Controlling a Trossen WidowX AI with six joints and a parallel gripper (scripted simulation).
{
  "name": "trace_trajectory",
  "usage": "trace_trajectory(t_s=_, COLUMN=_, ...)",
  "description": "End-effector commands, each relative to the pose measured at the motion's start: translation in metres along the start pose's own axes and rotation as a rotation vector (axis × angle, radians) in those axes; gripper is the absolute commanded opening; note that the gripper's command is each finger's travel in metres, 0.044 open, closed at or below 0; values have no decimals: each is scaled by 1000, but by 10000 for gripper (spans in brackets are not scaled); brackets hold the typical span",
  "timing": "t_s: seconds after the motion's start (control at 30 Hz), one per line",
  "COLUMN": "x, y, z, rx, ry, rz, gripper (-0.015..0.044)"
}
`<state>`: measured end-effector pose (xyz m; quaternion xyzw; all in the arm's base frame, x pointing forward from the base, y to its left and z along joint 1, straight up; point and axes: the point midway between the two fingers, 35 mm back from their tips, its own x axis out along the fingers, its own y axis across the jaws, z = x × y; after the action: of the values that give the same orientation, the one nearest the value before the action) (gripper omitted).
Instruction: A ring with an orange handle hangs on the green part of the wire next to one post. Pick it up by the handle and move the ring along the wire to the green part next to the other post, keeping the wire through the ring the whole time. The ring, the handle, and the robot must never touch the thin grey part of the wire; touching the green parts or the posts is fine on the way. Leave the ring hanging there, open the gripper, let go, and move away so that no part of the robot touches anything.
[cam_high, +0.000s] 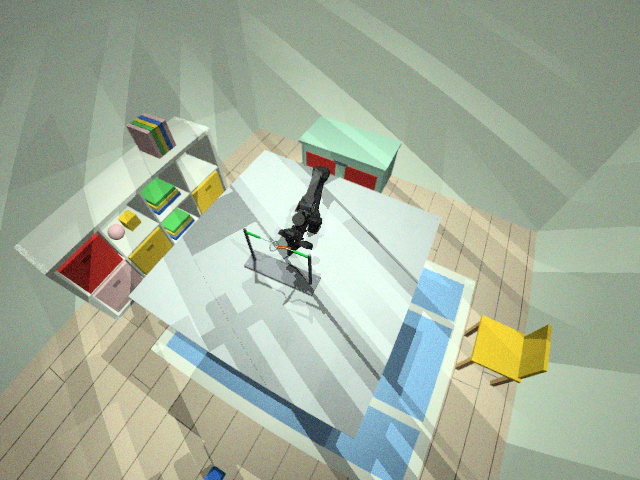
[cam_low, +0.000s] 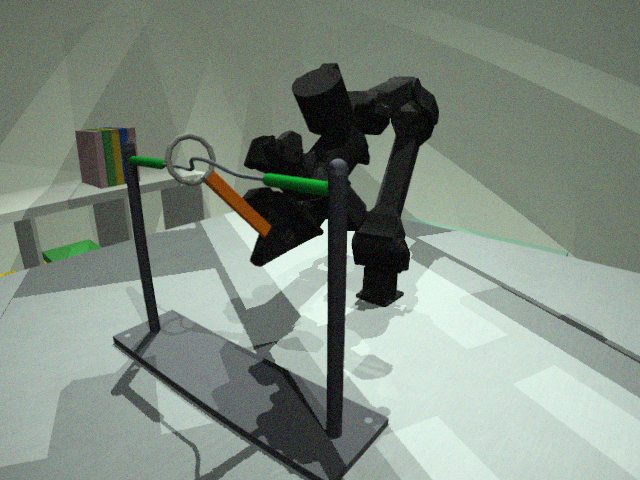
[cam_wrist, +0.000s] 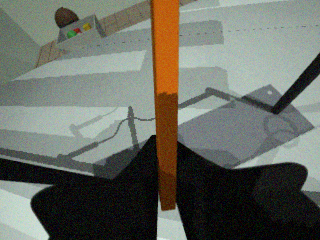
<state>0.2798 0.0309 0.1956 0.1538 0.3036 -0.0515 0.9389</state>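
Note:
The grey ring (cam_low: 191, 182) surrounds the thin grey wire (cam_low: 235, 172) at its small step, close to the inner end of the far-left green part (cam_low: 148, 161) (cam_high: 252, 235). The wire passes through it; contact cannot be told. The orange handle (cam_low: 237, 204) (cam_wrist: 166, 60) slopes down from the ring to my gripper (cam_low: 267, 233) (cam_wrist: 159, 139), which is shut on its lower end. The gripper is below wire height, on the arm's side. The other green part (cam_low: 297, 184) (cam_high: 300, 253) meets the near-right post (cam_low: 337, 310) (cam_high: 310, 271). In the top view the arm hides part of the handle.
The far-left post (cam_low: 144, 248) (cam_high: 250, 246) and the near-right post stand on a grey base plate (cam_low: 206, 361) (cam_wrist: 225, 130) on the table. In the exterior view, the arm's wrist and upper gripper parts are behind the wire. Shelf, cabinet and yellow chair (cam_high: 498, 348) stand off the table.

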Motion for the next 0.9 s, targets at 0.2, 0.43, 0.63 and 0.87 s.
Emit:
trace_trajectory(t_s=0.2, x=3, y=-27, z=3, rx=-295, ry=-19, rz=57, gripper=-150)
trace_trajectory(t_s=0.43, x=6, y=-46, z=11, rx=-514, ry=-33, rz=101, gripper=-150)
trace_trajectory(t_s=0.63, x=4, y=-61, z=21, rx=-704, ry=-10, rz=125, gripper=-150)
trace_trajectory(t_s=0.87, x=1, y=-74, z=33, rx=-908, ry=21, rz=145, gripper=-150)
